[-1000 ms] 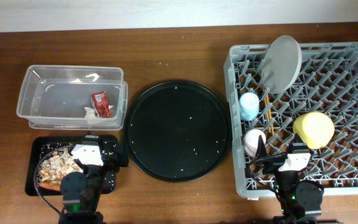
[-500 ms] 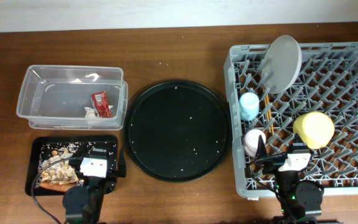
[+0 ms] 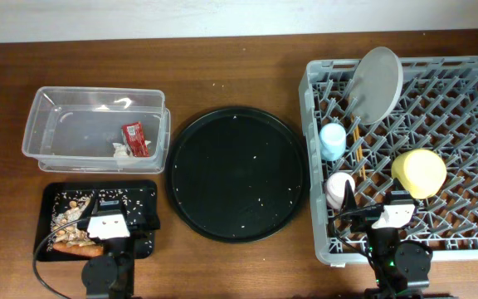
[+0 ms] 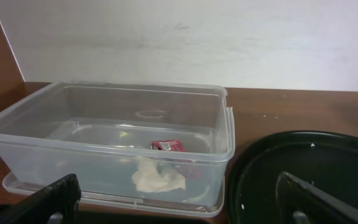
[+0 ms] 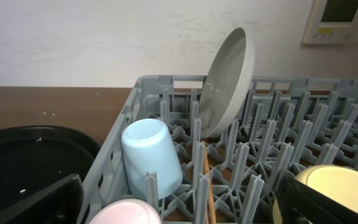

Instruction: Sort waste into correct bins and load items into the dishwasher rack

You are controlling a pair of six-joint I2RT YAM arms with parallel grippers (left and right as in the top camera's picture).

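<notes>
Nearest: left gripper spread open, empty, above black tray of food scraps; right gripper likewise open, empty, at near wall of rack. Beyond: red wrapper, paper ball in clear tub; pink cup, blue cup, chopsticks, yellow bowl, plate racked.

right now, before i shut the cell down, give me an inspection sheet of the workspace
surface: wooden table, a few pale specks.
job's things: red wrapper and paper ball in the clear tub; food scraps and sausage piece in the small black tray; plate, blue cup, pink cup, yellow bowl and chopsticks in the rack.
clutter: round black tray, bare but for white crumbs.
jaws: left jaws open over the small black tray; right jaws open at the rack's near edge.
cables: black cable loops at the small black tray's near edge.
surroundings: pale wall; wall panel.
</notes>
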